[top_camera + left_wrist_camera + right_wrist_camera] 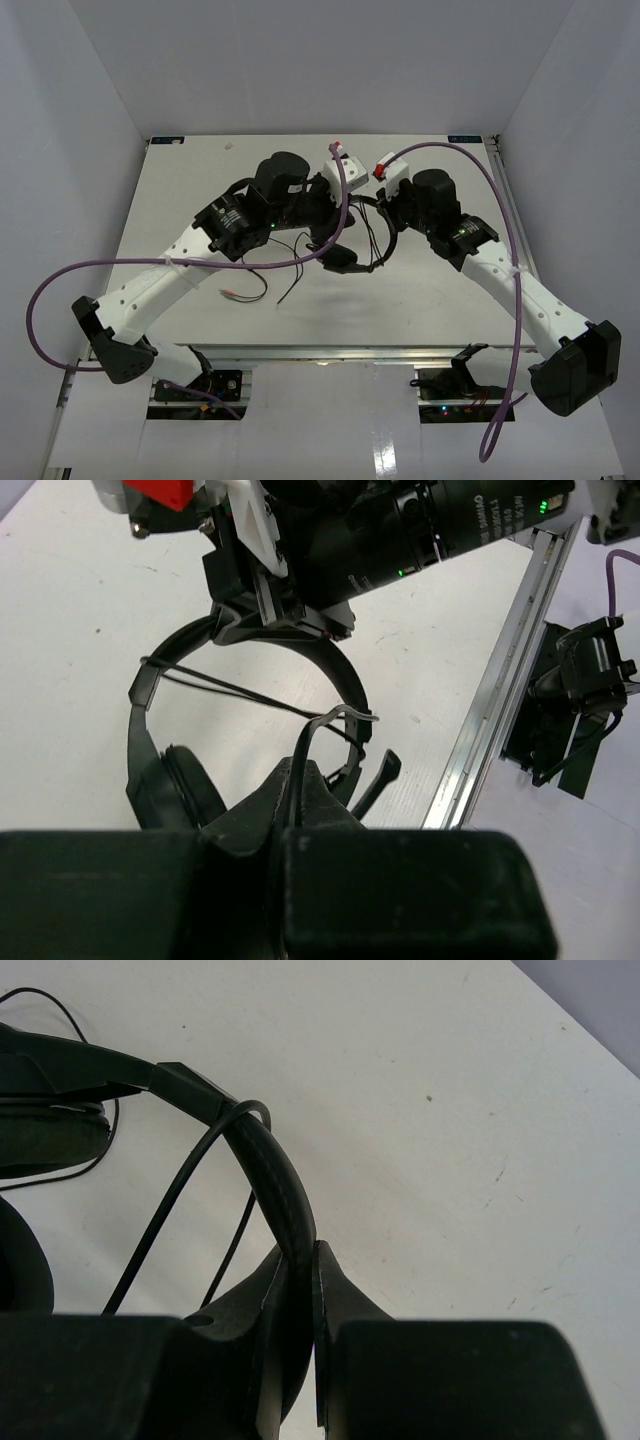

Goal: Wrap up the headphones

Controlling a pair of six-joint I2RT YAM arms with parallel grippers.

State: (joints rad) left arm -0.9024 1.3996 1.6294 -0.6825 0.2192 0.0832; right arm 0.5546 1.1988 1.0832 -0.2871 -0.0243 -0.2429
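At the table's [200, 200] middle the headphones [345, 260] are held: the headband [270, 1170] is clamped by the right gripper [300, 1290], the cable [230, 688] pinched by the left gripper [300, 790]. Winding is judged under way; another turn around the band is called for.

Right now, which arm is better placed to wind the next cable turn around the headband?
Left. The left claw pinches the cable and could loop it; the right claw is shut on the headband, steadying it.

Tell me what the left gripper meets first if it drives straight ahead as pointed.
Probably the cable, stretched across the headband's arc just ahead of the left gripper. Behind it comes the headband, where the right gripper clamps it. Depth is unclear.
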